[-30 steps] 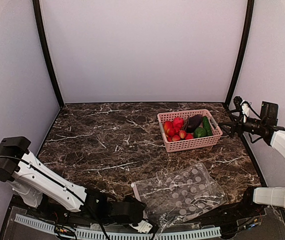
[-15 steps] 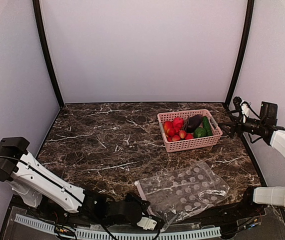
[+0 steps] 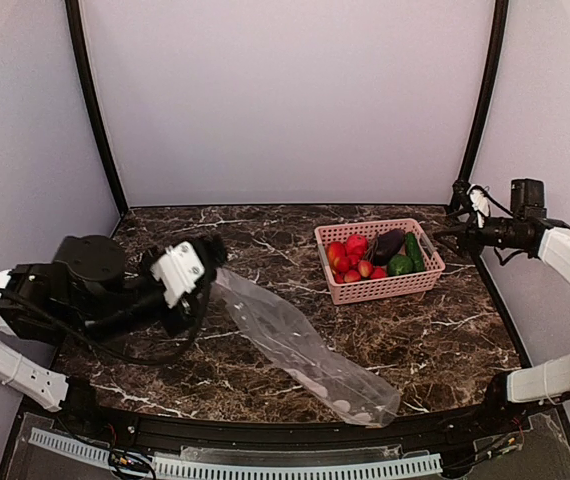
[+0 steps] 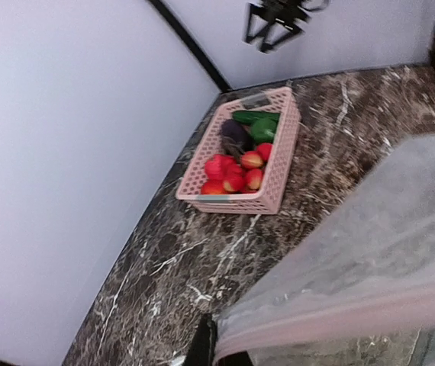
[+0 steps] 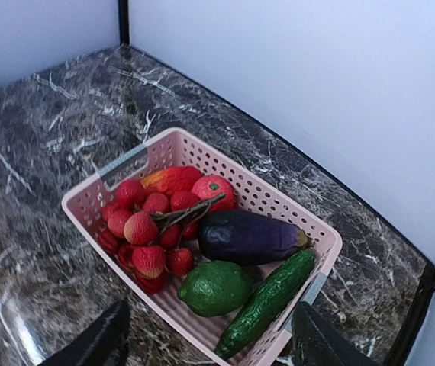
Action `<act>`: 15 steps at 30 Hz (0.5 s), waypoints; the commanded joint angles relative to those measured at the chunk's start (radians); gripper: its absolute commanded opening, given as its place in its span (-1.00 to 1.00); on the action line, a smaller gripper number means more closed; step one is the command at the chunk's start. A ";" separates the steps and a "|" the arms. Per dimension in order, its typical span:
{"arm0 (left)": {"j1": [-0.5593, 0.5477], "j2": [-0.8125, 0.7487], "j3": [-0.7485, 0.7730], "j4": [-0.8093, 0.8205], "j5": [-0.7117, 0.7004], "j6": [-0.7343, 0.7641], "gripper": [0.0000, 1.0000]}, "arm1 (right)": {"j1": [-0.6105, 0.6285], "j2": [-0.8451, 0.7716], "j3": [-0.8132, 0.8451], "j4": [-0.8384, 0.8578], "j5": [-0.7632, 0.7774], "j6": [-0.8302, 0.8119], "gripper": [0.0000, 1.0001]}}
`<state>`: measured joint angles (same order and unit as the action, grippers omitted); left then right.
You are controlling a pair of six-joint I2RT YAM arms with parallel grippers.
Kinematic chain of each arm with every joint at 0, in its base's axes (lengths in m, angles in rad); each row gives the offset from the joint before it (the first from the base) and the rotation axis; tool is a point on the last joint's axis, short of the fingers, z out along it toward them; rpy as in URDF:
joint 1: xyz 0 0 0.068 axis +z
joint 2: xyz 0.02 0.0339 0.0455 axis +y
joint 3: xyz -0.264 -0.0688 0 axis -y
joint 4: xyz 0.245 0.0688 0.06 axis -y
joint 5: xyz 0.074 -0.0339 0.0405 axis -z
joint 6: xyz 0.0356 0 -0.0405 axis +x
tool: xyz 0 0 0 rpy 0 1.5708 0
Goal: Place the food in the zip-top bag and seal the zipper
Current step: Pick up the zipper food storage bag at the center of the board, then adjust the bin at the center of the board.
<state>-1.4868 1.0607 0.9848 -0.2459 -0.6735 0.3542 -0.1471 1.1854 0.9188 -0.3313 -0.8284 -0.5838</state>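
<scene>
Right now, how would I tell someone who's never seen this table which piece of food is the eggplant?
Look to the back right of the dark marble table, where a pink basket sits. The eggplant lies across its middle, between the red fruits and the green cucumber. It is the only dark purple piece.

You have one pink basket (image 5: 236,183) on the tabletop (image 3: 265,240) and one zip-top bag (image 3: 295,345). In the basket you can count one dark purple eggplant (image 5: 248,236), one green lime (image 5: 214,287), one green cucumber (image 5: 267,301), one orange-red oval piece (image 5: 170,180) and one larger round red fruit (image 5: 212,187). The small red berries (image 5: 140,227) come to roughly ten; some lie under others, so you cannot fix the exact number.
</scene>
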 commanded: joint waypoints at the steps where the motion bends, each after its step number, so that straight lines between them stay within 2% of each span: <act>1: 0.040 -0.160 0.104 -0.275 -0.199 -0.209 -0.99 | 0.058 0.085 0.066 -0.160 0.141 -0.191 0.25; 2: 0.041 -0.173 0.116 -0.293 -0.267 -0.223 -0.99 | 0.062 0.117 0.092 -0.187 0.153 -0.219 0.19; 3: 0.042 -0.193 0.140 -0.297 -0.399 -0.243 -0.99 | 0.062 0.150 0.117 -0.214 0.161 -0.243 0.16; 5: 0.050 -0.208 0.162 -0.285 -0.539 -0.229 -0.99 | 0.070 0.219 0.170 -0.266 0.168 -0.276 0.09; 7: 0.069 -0.208 0.166 -0.238 -0.603 -0.162 -0.99 | 0.084 0.282 0.208 -0.300 0.179 -0.296 0.07; 11: 0.156 -0.151 0.193 -0.215 -0.660 -0.109 -0.99 | 0.137 0.380 0.261 -0.348 0.207 -0.337 0.09; 15: 0.275 -0.055 0.270 -0.440 -0.567 -0.294 -0.99 | 0.231 0.463 0.303 -0.406 0.278 -0.381 0.19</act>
<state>-1.2991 0.9176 1.1862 -0.4850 -1.2472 0.1932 0.0071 1.5909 1.1725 -0.6388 -0.6239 -0.8894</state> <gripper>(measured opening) 0.009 0.575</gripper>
